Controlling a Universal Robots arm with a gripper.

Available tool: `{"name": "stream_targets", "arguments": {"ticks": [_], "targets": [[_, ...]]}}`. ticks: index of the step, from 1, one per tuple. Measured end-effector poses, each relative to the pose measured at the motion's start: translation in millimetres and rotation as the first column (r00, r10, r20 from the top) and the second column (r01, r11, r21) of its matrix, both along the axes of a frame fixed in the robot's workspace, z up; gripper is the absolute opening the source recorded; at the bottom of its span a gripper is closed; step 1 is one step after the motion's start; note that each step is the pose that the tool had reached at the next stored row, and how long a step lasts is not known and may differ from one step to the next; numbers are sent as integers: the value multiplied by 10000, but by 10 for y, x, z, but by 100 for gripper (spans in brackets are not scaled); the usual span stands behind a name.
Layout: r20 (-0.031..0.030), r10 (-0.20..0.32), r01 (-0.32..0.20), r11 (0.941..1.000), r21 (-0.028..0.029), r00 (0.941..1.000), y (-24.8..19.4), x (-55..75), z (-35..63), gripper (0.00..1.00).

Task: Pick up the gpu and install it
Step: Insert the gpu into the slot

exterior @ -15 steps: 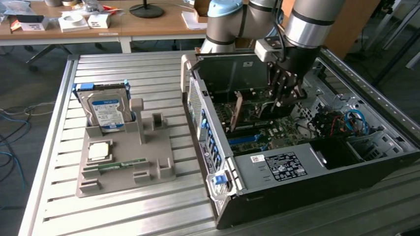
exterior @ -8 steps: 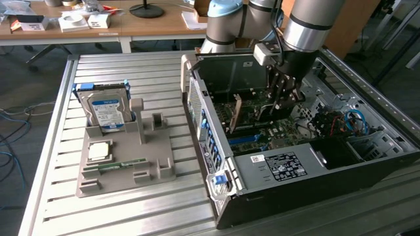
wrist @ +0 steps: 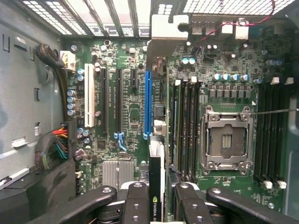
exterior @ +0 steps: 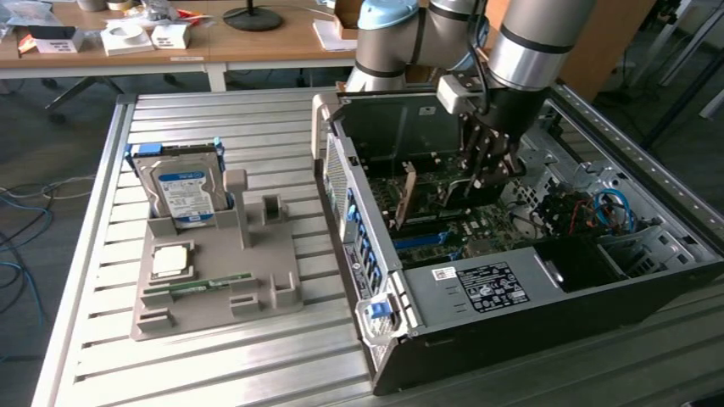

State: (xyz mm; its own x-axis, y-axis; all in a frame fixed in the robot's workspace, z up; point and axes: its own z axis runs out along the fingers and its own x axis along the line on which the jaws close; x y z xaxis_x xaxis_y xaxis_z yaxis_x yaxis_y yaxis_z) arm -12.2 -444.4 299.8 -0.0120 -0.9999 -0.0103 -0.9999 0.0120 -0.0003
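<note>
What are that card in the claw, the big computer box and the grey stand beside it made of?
The gpu, clamped in the gripper, shows edge-on: a dark, probably plastic cooler, with a shiny end bracket that looks like bare sheet metal. The computer case seems dark sheet metal, given its thin folded walls and punched grilles. The grey stand looks like matt moulded or printed plastic.

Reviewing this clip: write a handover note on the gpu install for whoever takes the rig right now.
Pincer: shut on the gpu, reaching down inside the open case.
Gpu: held edge-on above the motherboard, close alongside the blue slot.
Done: gpu is picked up and is inside the case.
Left: the install. The pictures do not show the card seated in a slot.
</note>
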Motion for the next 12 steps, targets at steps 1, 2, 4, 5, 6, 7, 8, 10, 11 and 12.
{"name": "stream_targets", "arguments": {"ticks": [1,2,4,5,6,7,8,10,11,12], "targets": [[1,0,0,10000,19,10000,-5,0,0,26],[0,0,0,10000,25,10000,-12,0,-1,26],[0,0,0,10000,45,10000,-31,0,-5,26],[0,0,0,10000,54,10000,-40,0,-9,26],[0,-1,1,10000,64,10000,-45,0,-12,26],[1,-2,2,10000,74,10000,-49,-1,-17,26],[1,-1,1,10000,81,10000,-53,0,-22,26],[1,-1,1,10000,91,10000,-60,0,-31,26],[0,-1,1,10000,92,10000,-64,0,-35,26],[0,-1,1,10000,95,10000,-68,0,-41,26]]}}
